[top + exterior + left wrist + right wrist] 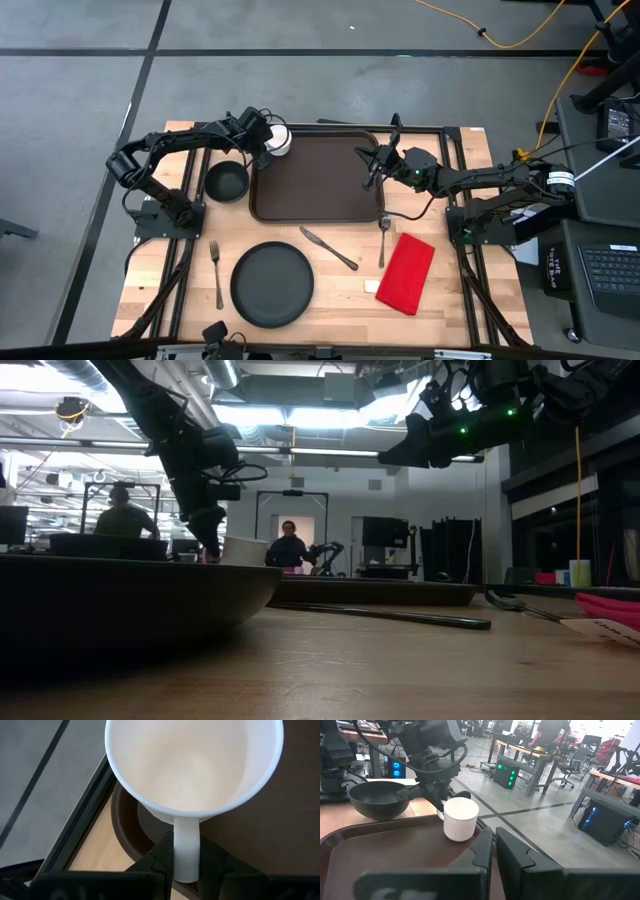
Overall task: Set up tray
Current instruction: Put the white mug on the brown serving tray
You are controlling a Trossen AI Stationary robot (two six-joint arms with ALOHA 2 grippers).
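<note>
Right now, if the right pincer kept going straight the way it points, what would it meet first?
Probably the white mug on the tray, held by the left pincer. Depth is uncertain; the right pincer may pass above.

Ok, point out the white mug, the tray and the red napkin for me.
white mug (pixel 460 820): right wrist view, on its outer side wall.
tray (pixel 320 180): high view, on its bare brown floor.
red napkin (pixel 406 272): high view, at the middle of the cloth.

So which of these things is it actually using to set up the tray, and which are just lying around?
In use:
tray
white mug, held by its handle in the left gripper, at the tray's corner

Lying about for now:
black bowl
black plate
knife
two forks
red napkin
right gripper, waiting over the tray
</note>
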